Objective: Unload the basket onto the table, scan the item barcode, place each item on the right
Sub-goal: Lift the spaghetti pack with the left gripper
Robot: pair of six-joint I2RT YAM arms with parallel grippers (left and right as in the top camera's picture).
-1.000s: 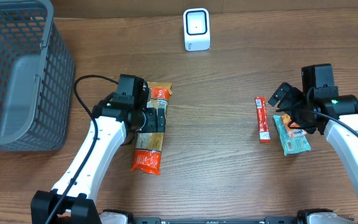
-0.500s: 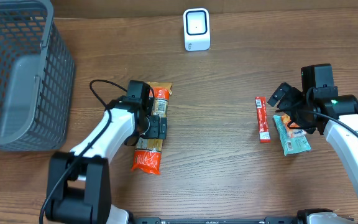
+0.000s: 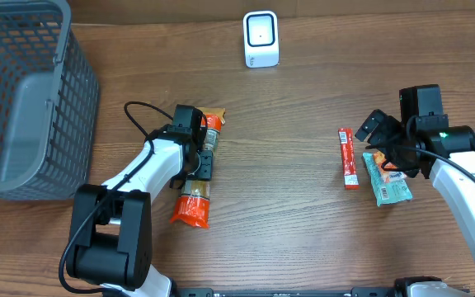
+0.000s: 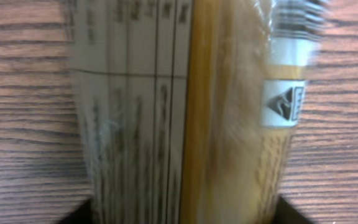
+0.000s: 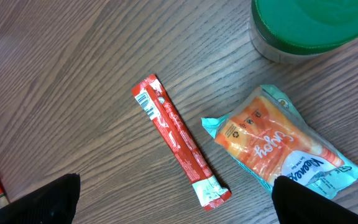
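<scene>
Since the left gripper (image 3: 203,162) has pinched the pasta packet (image 3: 190,210), skewing it, lifting toward the scanner (image 3: 261,39) looks next; right gripper (image 5: 174,200) hangs spread.

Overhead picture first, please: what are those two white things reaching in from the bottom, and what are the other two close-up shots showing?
Those are two robot arms at a wooden table, each ending in two-finger jaws. The overhead picture looks straight down; the other two come from a small camera on each wrist. On the table are a grey mesh basket, a small white box that is likely the scanner, a long clear packet with orange ends, a thin red stick sachet and an orange-and-teal snack pouch. The right wrist camera also catches a green-lidded jar. The left arm has its jaws either side of the packet, which fills its blurred wrist view; whether they grip it I cannot tell. The right arm hangs near the pouch, jaws open and empty.
</scene>
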